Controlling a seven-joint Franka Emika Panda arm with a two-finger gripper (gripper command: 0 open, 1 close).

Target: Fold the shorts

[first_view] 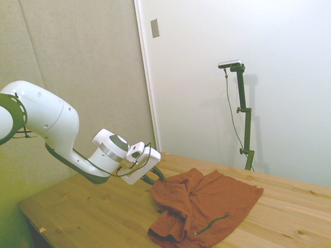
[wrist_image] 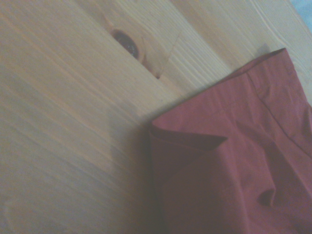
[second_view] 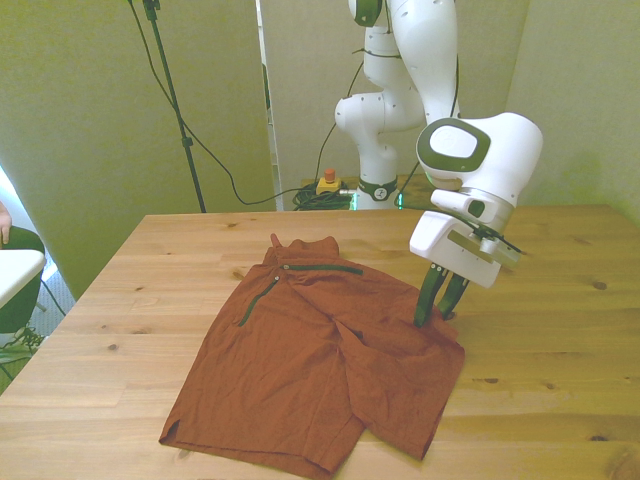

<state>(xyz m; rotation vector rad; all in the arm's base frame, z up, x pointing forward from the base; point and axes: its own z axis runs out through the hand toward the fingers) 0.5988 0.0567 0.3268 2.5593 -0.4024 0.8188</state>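
End effector (second_view: pixel 438 318) – fingers slightly apart – touches the shorts (second_view: pixel 310 370) edge on the table (second_view: pixel 560 350).

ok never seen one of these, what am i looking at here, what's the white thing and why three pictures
The white thing is a robot arm. At its end sits a two-finger pincer, its way of gripping things.

The three pictures show one moment from three cameras. The side view looks from beside the table. The front view looks across the table toward the arm. The wrist view comes from a small camera on the arm itself, so it sees only a close, slightly blurry patch.

On the wooden table lie rust-orange shorts, spread out but rumpled, with a dark green drawstring near the waistband. The wrist view shows one turned-over corner of the cloth beside bare wood.

The pincer's dark fingers reach down to the edge of the shorts on the front view's right. They stand slightly apart and are not pinching cloth.
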